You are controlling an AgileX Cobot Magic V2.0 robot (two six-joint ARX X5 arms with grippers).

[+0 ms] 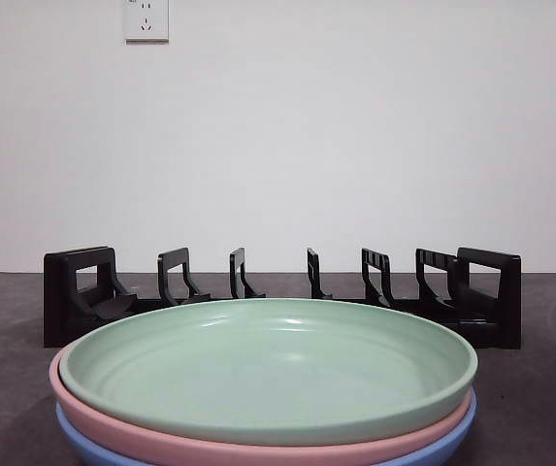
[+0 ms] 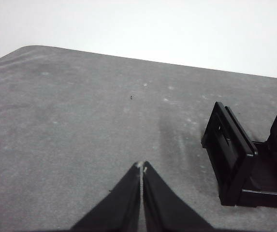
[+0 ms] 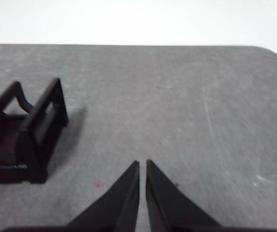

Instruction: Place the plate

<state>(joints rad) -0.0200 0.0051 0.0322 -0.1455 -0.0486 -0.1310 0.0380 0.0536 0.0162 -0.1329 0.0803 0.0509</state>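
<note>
Three plates sit stacked in front of the black rack (image 1: 282, 291) on my front feed: a green plate (image 1: 268, 369) on top, a pink plate (image 1: 210, 449) under it and a blue plate (image 1: 452, 437) lowest. I see one rack, its slots bare. My left gripper (image 2: 141, 166) hovers clenched beside one end of the rack, my right gripper (image 3: 142, 164) clenched beside the other, both grasping nothing

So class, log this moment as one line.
left gripper shut, idle | right gripper shut, idle | green plate tops pink, blue stack | black slotted rack behind
</note>
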